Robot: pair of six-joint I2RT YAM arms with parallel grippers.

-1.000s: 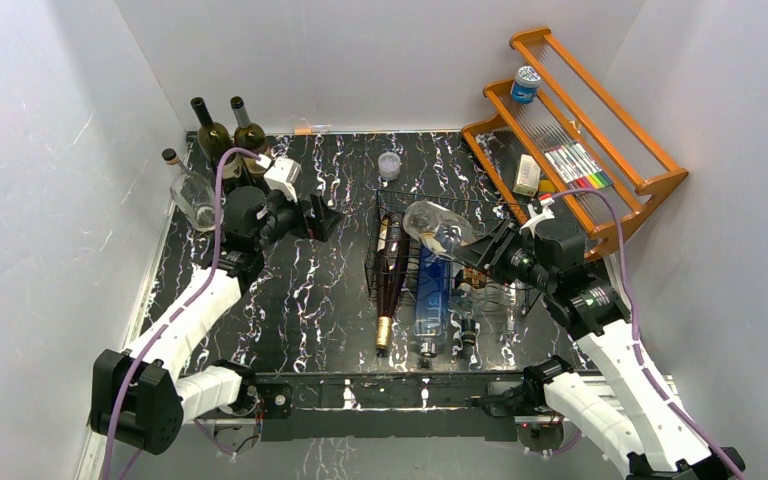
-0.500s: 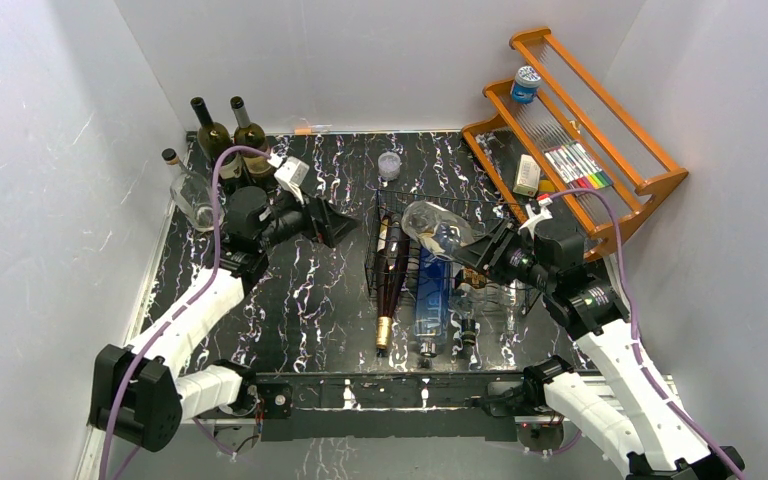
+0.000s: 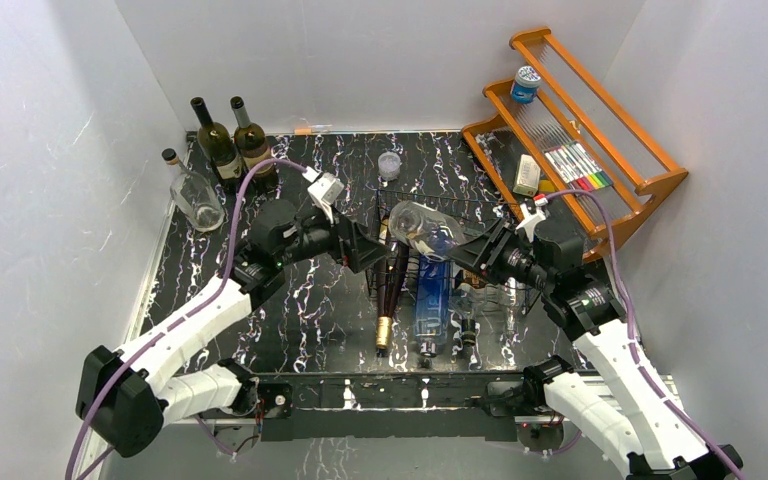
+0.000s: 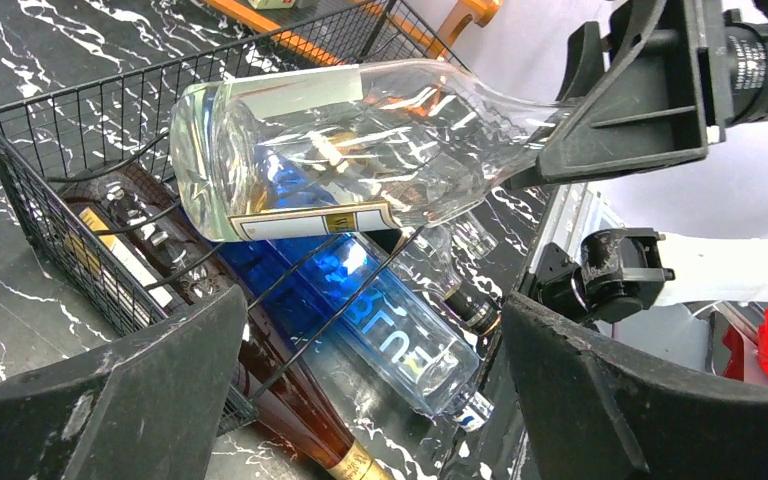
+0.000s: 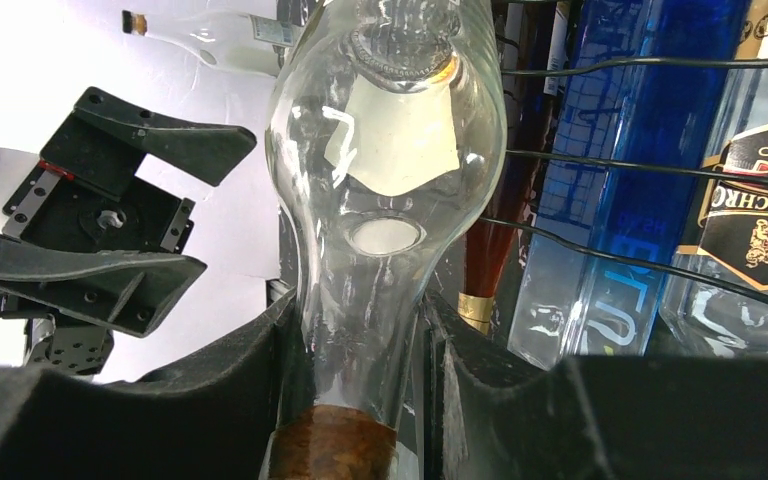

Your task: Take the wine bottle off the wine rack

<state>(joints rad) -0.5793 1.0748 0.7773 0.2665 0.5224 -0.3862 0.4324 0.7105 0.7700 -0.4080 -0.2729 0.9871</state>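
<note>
1. One clear wine bottle (image 3: 425, 230) is in the air above the wine rack (image 4: 50, 250), not touching the wire. It is tilted, with the base toward 10 o'clock and the neck toward 4 o'clock.
2. The right fingers (image 3: 482, 250) pinch this bottle at the neck, just above a brown band.
3. The left fingers (image 3: 365, 248) are spread wide and hold nothing. They are at 9 o'clock of the bottle base, near it but apart.
4. In the rack I count four bottles lying side by side: one dark red bottle (image 3: 390, 285) with a gold top, one blue bottle (image 3: 430, 305), one clear bottle with a black label (image 5: 760, 230) and one more clear bottle.
5. At the 11 o'clock corner of the desk (image 3: 310, 310) stand two green wine bottles (image 3: 235, 150), and one clear corked bottle (image 3: 192, 195) leans beside them.
6. One orange wooden shelf (image 3: 660, 185) is at 2 o'clock, and it carries a few small things.
</note>
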